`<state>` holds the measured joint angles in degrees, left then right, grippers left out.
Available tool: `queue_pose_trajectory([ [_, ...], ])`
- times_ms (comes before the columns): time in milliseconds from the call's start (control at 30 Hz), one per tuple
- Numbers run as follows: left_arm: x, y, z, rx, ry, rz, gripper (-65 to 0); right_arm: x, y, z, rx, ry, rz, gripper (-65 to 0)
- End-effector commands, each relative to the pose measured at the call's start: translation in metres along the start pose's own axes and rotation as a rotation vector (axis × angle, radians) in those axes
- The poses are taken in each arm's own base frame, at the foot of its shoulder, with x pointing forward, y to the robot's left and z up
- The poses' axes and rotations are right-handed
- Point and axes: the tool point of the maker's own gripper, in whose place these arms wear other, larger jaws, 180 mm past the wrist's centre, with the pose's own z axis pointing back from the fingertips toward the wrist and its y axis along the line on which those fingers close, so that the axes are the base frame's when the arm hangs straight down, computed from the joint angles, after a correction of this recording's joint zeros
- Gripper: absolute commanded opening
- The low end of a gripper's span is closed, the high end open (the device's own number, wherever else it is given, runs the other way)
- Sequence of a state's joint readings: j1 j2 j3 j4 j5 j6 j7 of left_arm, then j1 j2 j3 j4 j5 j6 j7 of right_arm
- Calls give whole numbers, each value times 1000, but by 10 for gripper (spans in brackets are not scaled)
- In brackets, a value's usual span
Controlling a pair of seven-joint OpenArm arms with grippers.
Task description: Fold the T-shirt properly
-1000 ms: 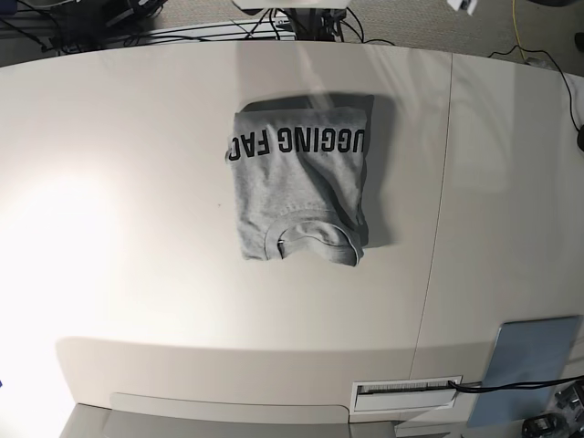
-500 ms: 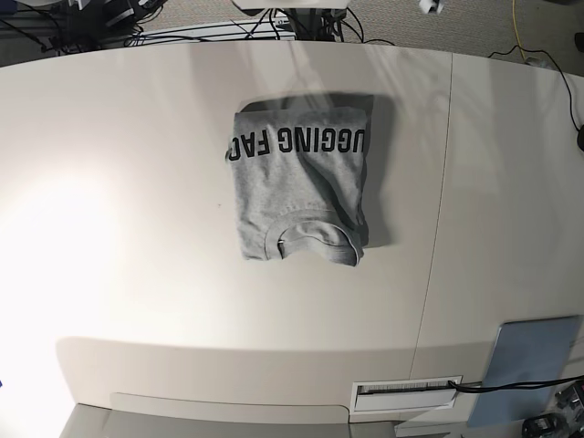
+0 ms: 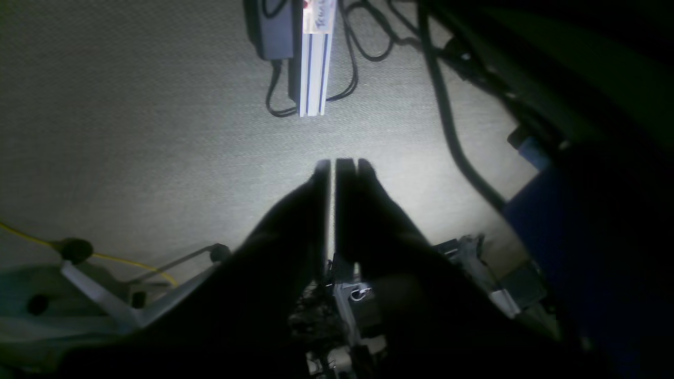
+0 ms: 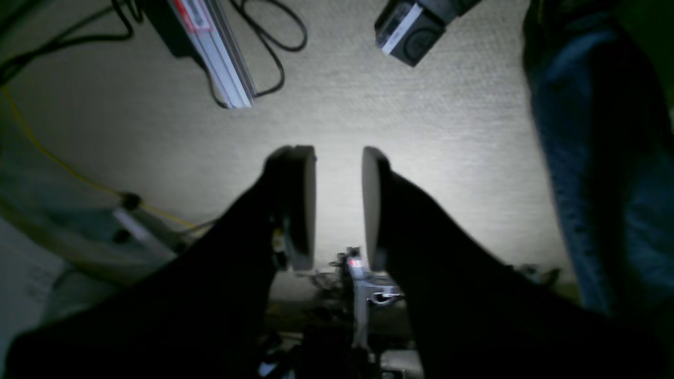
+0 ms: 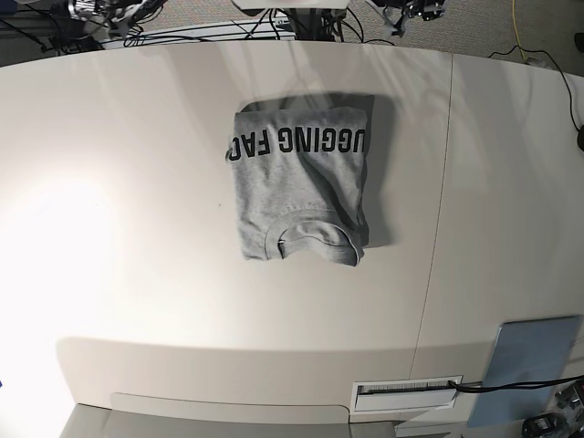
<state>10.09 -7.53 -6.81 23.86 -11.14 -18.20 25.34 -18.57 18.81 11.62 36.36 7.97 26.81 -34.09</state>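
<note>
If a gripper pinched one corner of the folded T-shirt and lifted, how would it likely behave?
The T-shirt is soft knit fabric lying flat in layers, so it would probably sag and let the folds fall open. It looks light for its size, with thin edges. Pushed sideways on the smooth table, it would likely slide some but bunch up instead of moving as one stiff piece.
</note>
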Motion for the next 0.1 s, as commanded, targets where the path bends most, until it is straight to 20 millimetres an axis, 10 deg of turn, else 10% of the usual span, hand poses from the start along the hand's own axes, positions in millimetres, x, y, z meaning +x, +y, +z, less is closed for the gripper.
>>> queue_pose_trajectory([
  [0, -1, 4, 1, 3, 2, -2, -632, -1, -6, 2, -15, 4, 14, -498],
  [67, 0, 3, 1, 2, -1, -1, -632, -2, -4, 0, -25, 12, 35, -498],
])
